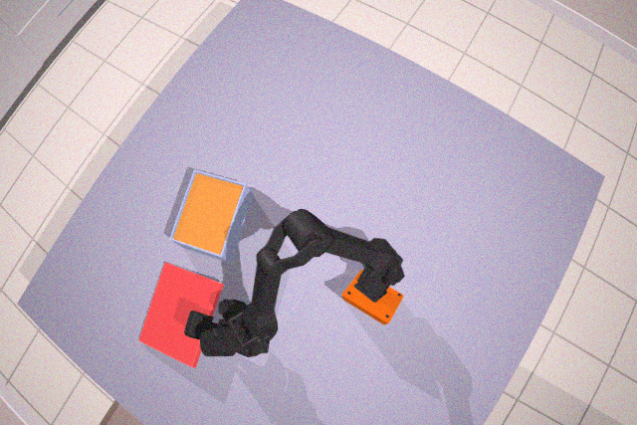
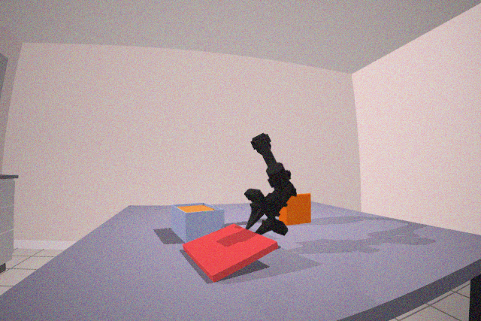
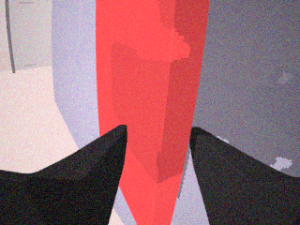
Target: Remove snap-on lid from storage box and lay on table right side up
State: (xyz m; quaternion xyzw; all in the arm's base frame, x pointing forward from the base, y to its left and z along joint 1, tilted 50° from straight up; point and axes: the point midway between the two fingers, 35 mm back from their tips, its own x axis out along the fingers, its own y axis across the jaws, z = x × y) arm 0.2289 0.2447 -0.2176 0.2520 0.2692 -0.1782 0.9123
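Note:
The red lid (image 1: pixel 169 302) (image 2: pixel 217 257) (image 3: pixel 136 28) is off the box and tilted, smooth face up. In the exterior view its low left edge is at the table, and the side toward the arm is raised, with shadow below. My gripper (image 1: pixel 209 313) (image 2: pixel 252 231) (image 3: pixel 159 133) is partly open around the raised edge, one finger over the top face and one under. In the wrist view a gap shows beside the rim at the left finger. The storage box (image 1: pixel 234 225) (image 2: pixel 205 225), light blue with orange inside, stands upright and uncovered. The lid's underside is hidden.
An orange block (image 1: pixel 372 305) (image 2: pixel 301 210) is at the arm's base. The box stands beside the lid with a narrow strip of table between them. The table's edge (image 1: pixel 72 340) runs beyond the lid's low side.

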